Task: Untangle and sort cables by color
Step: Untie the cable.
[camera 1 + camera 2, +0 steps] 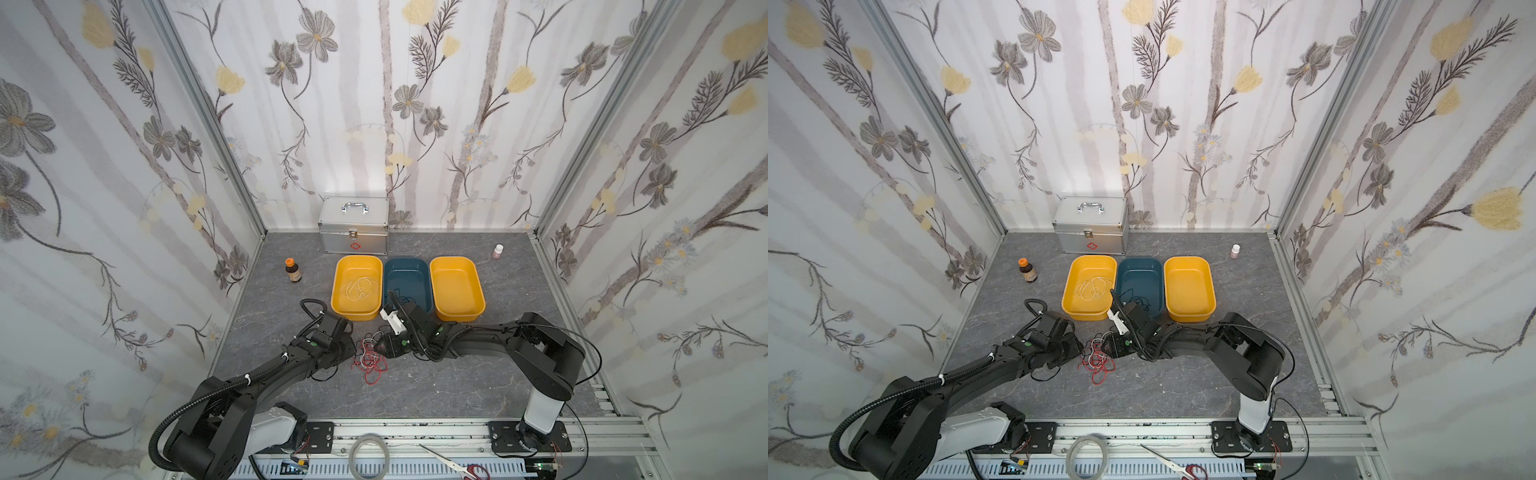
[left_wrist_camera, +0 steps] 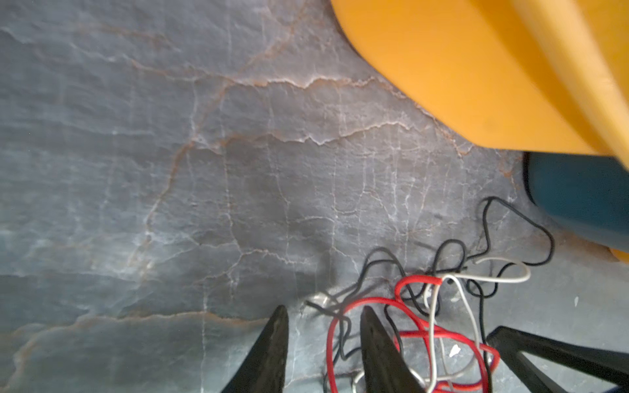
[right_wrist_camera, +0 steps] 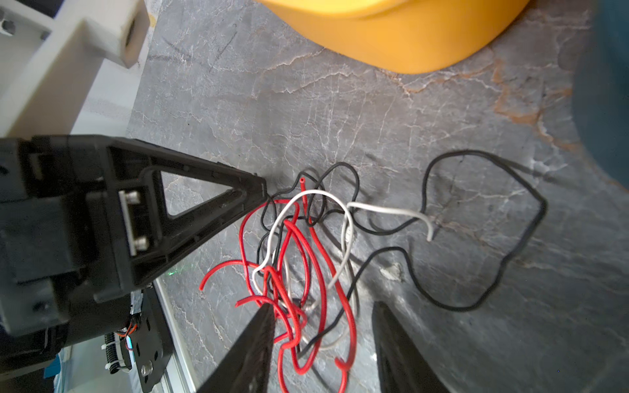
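Note:
A tangle of red, black and white cables (image 1: pixel 370 360) lies on the grey table in front of the bins, and shows in both top views (image 1: pixel 1098 359). My left gripper (image 1: pixel 352 347) reaches it from the left. In the left wrist view the left gripper (image 2: pixel 323 308) is open, with a red loop (image 2: pixel 332 340) and a black strand lying between its fingers. My right gripper (image 1: pixel 379 344) comes from the right. It is open (image 3: pixel 323 306) over red strands (image 3: pixel 320 272) of the tangle. White cables (image 1: pixel 358 287) lie in the left yellow bin (image 1: pixel 357 313). Black cables (image 1: pixel 401 298) lie in the blue bin (image 1: pixel 409 272).
The right yellow bin (image 1: pixel 457 286) holds nothing. A silver case (image 1: pixel 354 226) stands behind the bins, a brown bottle (image 1: pixel 293 271) to their left, a small white bottle (image 1: pixel 498 250) at the back right. A tape ring (image 1: pixel 370 455) and scissors (image 1: pixel 457 463) lie on the front rail.

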Controlling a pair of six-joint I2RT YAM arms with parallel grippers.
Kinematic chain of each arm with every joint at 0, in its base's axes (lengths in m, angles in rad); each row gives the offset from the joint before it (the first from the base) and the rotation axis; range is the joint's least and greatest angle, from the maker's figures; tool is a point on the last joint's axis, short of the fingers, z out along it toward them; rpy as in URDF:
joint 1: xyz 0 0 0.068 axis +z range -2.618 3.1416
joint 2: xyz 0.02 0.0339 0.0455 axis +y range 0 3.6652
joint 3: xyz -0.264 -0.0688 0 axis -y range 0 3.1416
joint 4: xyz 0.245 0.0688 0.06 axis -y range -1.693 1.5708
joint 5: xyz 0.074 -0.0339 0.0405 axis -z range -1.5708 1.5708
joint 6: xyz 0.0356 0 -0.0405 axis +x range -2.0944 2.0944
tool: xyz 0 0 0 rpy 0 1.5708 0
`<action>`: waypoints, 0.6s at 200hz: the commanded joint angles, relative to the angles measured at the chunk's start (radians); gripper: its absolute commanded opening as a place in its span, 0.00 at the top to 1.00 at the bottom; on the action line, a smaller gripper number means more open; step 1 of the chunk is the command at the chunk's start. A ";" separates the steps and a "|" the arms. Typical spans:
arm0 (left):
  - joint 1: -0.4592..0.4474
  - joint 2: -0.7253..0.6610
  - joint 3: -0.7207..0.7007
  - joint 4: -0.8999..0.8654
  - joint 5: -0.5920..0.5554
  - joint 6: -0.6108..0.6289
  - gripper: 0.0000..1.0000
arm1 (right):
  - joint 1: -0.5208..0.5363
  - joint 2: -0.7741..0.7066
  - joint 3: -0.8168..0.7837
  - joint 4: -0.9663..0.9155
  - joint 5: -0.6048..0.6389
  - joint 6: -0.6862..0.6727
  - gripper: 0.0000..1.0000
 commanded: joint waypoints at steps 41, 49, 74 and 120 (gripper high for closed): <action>0.012 0.073 0.012 0.074 -0.016 -0.047 0.68 | 0.001 0.006 -0.006 0.059 -0.015 0.000 0.52; 0.013 0.076 0.012 0.077 -0.013 -0.050 0.68 | 0.001 0.006 -0.007 0.060 -0.015 0.002 0.52; 0.013 0.074 0.011 0.071 0.020 -0.061 0.70 | 0.000 0.006 -0.006 0.059 -0.016 0.000 0.53; 0.012 -0.016 -0.018 -0.007 -0.002 -0.073 0.71 | 0.000 0.013 -0.001 0.062 -0.021 0.000 0.53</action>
